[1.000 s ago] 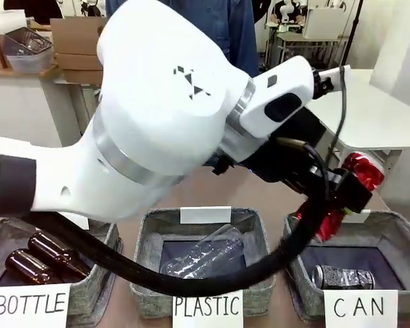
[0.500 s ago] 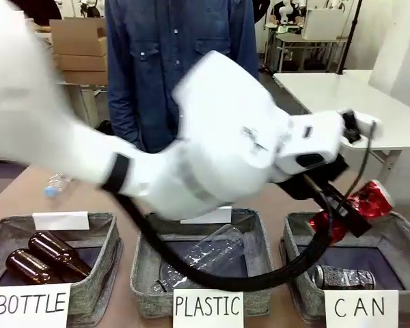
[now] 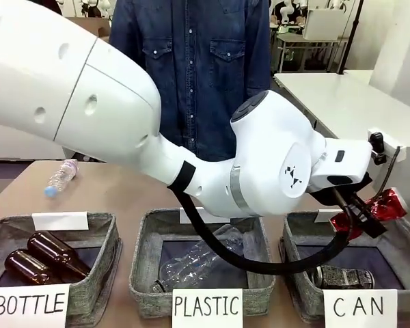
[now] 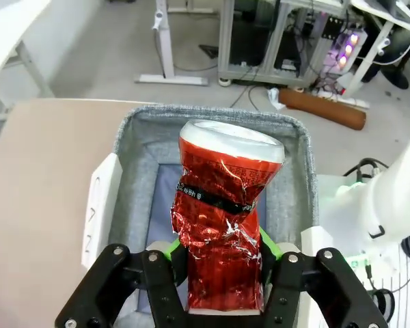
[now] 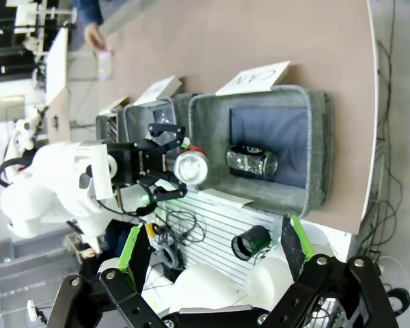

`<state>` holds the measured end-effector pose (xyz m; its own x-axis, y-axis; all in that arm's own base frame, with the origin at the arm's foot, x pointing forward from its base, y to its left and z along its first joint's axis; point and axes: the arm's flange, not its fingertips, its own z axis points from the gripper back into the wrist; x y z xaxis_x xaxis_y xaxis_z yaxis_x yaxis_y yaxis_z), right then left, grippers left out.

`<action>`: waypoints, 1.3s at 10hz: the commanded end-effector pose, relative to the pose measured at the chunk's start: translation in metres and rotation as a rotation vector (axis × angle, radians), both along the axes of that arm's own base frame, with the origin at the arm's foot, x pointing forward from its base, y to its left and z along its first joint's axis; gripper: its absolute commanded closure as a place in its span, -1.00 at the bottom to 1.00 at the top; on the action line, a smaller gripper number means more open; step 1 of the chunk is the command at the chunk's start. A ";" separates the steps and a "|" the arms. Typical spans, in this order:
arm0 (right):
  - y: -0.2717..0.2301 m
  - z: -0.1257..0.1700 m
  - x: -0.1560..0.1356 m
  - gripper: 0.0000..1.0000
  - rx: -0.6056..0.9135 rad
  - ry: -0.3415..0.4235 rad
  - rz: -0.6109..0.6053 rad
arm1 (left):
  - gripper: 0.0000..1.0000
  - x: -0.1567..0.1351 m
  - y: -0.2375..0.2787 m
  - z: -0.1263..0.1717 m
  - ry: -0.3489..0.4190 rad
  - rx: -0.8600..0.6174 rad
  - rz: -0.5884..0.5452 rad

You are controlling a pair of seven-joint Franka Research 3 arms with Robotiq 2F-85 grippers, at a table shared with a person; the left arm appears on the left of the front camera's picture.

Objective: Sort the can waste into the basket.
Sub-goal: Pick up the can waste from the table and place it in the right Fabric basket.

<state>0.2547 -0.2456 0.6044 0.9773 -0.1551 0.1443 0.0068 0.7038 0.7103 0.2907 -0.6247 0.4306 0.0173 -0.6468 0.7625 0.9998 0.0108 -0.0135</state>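
In the front view, three grey fabric baskets sit in a row along the near edge of the tabletop (image 3: 123,188). The one signed "BOTTLE" (image 3: 89,273) by the near left corner holds two brown glass bottles (image 3: 44,258). The middle one signed "PLASTIC" (image 3: 147,273) holds a clear plastic bottle (image 3: 198,258). The CAN basket (image 3: 396,239) by the near right corner holds the silver can (image 3: 343,277) lying on its dark floor. The left pincer (image 3: 362,217) reaches across and grips the red can (image 3: 369,212) in the air over that basket's far rim. A small clear bottle (image 3: 60,176) lies towards the far left edge, in front of a person in a denim shirt (image 3: 191,75).

In the left wrist view, the left pincer (image 4: 219,263) is closed on the crumpled red can (image 4: 222,225), held upright above the CAN basket (image 4: 287,198), whose dark floor shows behind it.

In the right wrist view, the right pincer (image 5: 215,249) stands wide open and empty. Farther off, the silver can (image 5: 251,160) lies inside the CAN basket (image 5: 318,150), and the red can (image 5: 190,167) is held just outside its rim by the left pincer (image 5: 172,167).
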 end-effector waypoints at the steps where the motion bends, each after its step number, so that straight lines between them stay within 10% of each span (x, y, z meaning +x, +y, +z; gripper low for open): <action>1: 0.002 0.003 0.002 -1.00 0.009 0.010 -0.013 | -0.72 0.006 -0.018 0.012 0.029 0.033 0.014; 3: 0.002 0.003 0.002 -1.00 0.009 0.010 -0.013 | -1.00 0.008 -0.019 0.011 0.020 0.044 0.030; 10: 0.002 0.003 0.002 -1.00 0.009 0.010 -0.013 | -1.00 -0.008 0.010 0.028 0.024 0.067 0.036; 13: 0.002 0.003 0.002 -1.00 0.009 0.010 -0.013 | -1.00 -0.046 0.151 0.100 0.054 0.140 -0.136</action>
<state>0.2546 -0.2458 0.6045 0.9772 -0.1555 0.1444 0.0069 0.7036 0.7105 0.2424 -0.5845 0.4881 -0.0161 -0.7398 0.6727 0.9939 -0.0852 -0.0699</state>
